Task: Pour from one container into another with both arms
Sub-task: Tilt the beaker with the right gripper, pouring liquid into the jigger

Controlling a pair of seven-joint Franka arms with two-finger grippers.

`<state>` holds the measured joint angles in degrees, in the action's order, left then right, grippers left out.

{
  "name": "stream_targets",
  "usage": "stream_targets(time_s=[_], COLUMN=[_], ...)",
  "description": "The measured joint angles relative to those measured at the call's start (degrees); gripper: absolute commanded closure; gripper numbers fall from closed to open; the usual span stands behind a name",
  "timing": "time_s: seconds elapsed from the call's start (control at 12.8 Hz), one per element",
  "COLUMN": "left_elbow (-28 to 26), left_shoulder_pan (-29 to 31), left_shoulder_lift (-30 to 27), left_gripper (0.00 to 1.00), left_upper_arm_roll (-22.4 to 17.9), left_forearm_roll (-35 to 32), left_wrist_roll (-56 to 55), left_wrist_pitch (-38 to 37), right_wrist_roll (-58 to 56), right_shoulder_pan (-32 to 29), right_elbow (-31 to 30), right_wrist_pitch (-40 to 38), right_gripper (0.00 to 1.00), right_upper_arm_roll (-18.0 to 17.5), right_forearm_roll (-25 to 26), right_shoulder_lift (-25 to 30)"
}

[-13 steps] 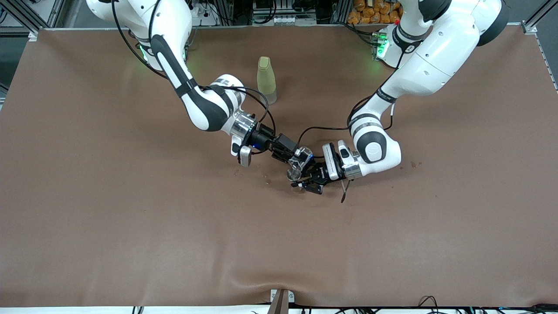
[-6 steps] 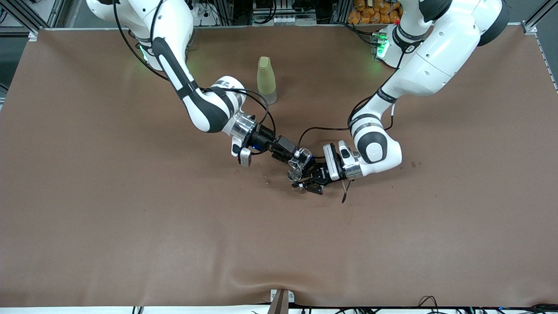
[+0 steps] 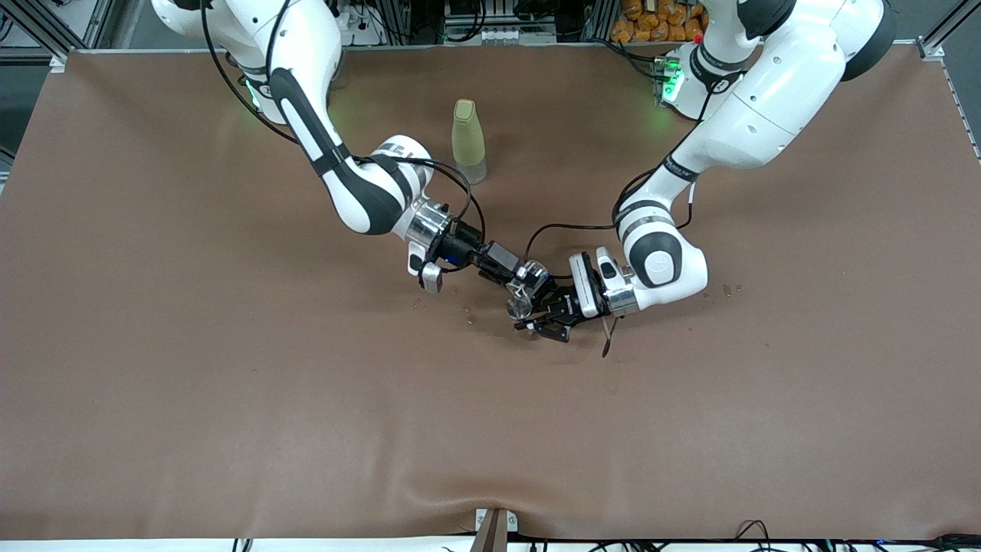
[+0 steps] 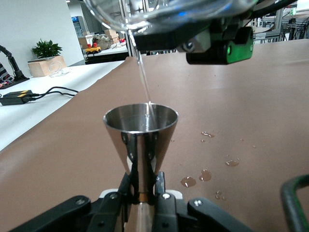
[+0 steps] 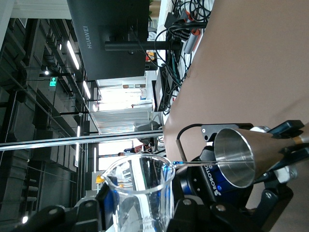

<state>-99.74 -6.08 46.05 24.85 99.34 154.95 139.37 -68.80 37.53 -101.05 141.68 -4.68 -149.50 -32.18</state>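
Over the middle of the table [image 3: 230,399], the right gripper [image 3: 515,277] pinches the tipped glass beaker [image 5: 140,193] between its fingers, and a thin stream falls into the silver jigger [image 4: 141,145], pinched at its waist by the left gripper [image 4: 142,200].

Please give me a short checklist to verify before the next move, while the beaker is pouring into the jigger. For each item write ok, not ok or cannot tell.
1. Left gripper shut on the jigger at its waist: ok.
2. Right gripper shut on the beaker: ok.
3. Beaker tilted with its lip above the jigger's open cup: ok.
4. Stream lands inside the jigger's rim: ok.
5. Table dry around the pour: not ok, droplets lie beside the jigger.
6. Fill level in the jigger: cannot tell.
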Motion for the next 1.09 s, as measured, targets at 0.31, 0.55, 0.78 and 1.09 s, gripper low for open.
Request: stream_targets(time_s=[0.31, 0.55, 0.78, 1.09], left_elbow=[0.0, 0.0, 0.0, -0.1], left_shoulder_pan=[0.0, 0.0, 0.0, 0.0], left_shoulder_lift=[0.0, 0.0, 0.0, 0.0], left_gripper=[1.0, 1.0, 1.0, 1.0], left_upper_arm_roll=[0.1, 0.2, 0.2, 0.2], left_forearm_roll=[0.0, 0.6, 0.9, 0.9], left_wrist_roll=[0.0, 0.0, 0.0, 0.0], left_wrist_pitch=[0.0, 0.0, 0.0, 0.0], right_wrist_roll=[2.1, 3.9, 5.6, 7.8], right_shoulder_pan=[0.0, 0.0, 0.0, 0.0], right_elbow=[0.0, 0.2, 0.3, 0.3], right_wrist_pitch=[-0.1, -0.1, -0.2, -0.2], right_gripper=[0.88, 0.88, 0.88, 0.88], right_upper_arm_roll=[0.0, 0.0, 0.0, 0.0], right_forearm_roll=[0.0, 0.0, -0.1, -0.4], right_shoulder_lift=[0.0, 0.0, 0.0, 0.0])
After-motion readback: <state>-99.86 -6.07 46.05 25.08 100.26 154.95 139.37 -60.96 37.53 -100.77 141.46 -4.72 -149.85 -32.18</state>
